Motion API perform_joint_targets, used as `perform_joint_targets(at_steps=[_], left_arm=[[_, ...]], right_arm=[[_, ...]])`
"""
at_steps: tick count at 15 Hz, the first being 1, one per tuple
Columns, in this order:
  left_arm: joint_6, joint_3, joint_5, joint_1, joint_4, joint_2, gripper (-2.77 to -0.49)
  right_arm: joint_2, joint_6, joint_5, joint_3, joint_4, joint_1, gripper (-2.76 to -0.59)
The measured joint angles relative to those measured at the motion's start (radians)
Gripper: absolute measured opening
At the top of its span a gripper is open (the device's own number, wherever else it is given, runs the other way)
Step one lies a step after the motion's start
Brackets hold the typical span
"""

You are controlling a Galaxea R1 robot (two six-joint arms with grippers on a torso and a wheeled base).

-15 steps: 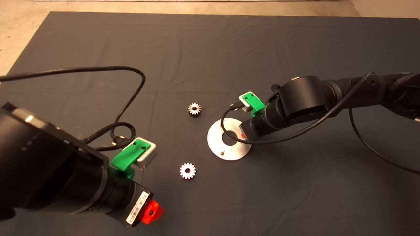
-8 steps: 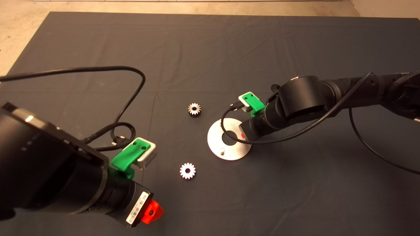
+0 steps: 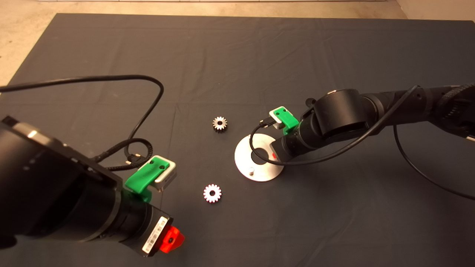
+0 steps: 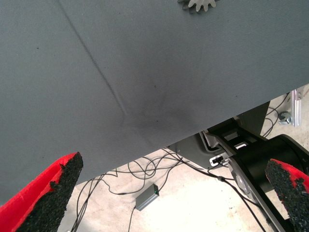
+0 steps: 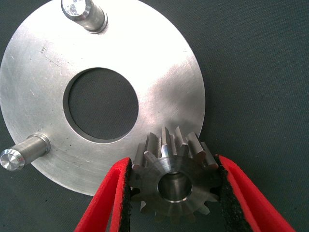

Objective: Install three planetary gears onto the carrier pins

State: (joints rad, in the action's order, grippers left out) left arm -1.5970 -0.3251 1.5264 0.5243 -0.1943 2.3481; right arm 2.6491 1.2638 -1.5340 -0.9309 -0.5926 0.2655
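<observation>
Right wrist view: a planetary gear [image 5: 175,181] is being clamped by the right gripper [image 5: 175,193], its bore being held directly over the third, hidden pin on the carrier disc [image 5: 159,77].

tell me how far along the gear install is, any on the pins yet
No gear looks fully released on a pin yet. In hand: the right pincer grips one gear over the disc, its bore apparently on the third pin. Left: two bare pins show, and two gears lie loose on the mat. The left pincer waits open near the mat's edge.
</observation>
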Motion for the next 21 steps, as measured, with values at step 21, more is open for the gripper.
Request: perform_joint_targets(at_steps=[21], left_arm=[[0.000, 0.000, 0.000, 0.000, 0.000, -0.002, -0.50]], right_arm=[[0.000, -0.001, -0.001, 0.000, -0.001, -0.019, -2.33]])
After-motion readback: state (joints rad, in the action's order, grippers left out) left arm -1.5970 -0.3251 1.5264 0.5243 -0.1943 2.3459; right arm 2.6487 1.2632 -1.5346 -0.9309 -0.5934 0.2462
